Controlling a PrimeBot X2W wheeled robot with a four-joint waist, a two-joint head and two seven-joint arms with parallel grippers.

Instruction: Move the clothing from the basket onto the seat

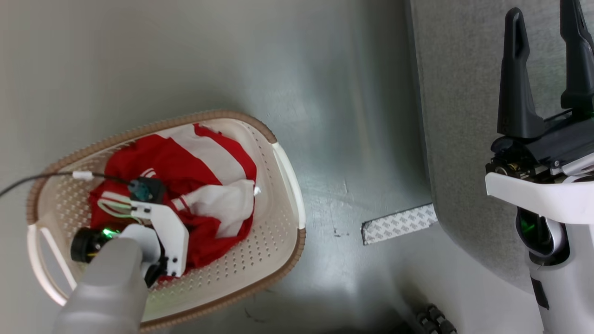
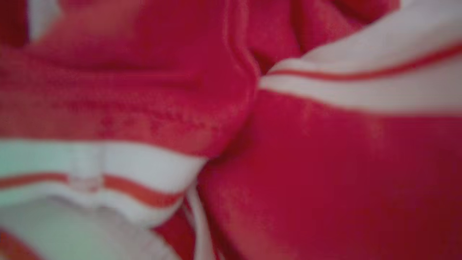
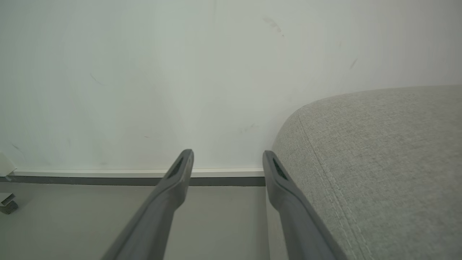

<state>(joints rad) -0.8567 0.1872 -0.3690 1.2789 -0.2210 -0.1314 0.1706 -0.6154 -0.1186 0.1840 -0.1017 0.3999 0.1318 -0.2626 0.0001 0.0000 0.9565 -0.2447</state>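
The cream-white basket [image 1: 284, 218] with a brown braided rim stands on the floor at the left of the head view. Crumpled red and white clothing [image 1: 204, 167] lies inside it. My left wrist [image 1: 162, 227] reaches down into the basket onto the clothing, and its fingers are hidden beneath it. The left wrist view is a blurred close-up of red fabric with white striped bands [image 2: 325, 162]. My right gripper [image 1: 542, 14] is held open and empty over the grey seat [image 1: 464, 116], far from the basket. In the right wrist view this right gripper [image 3: 227, 153] points at a wall beside the seat's rounded corner [image 3: 379, 162].
A strip of patterned tape [image 1: 400, 224] lies on the grey floor between basket and seat. A black cable [image 1: 28, 182] runs over the basket's left rim. A pale wall with a baseboard [image 3: 108, 173] stands beyond the seat. Dark wheels [image 1: 434, 320] show at the bottom edge.
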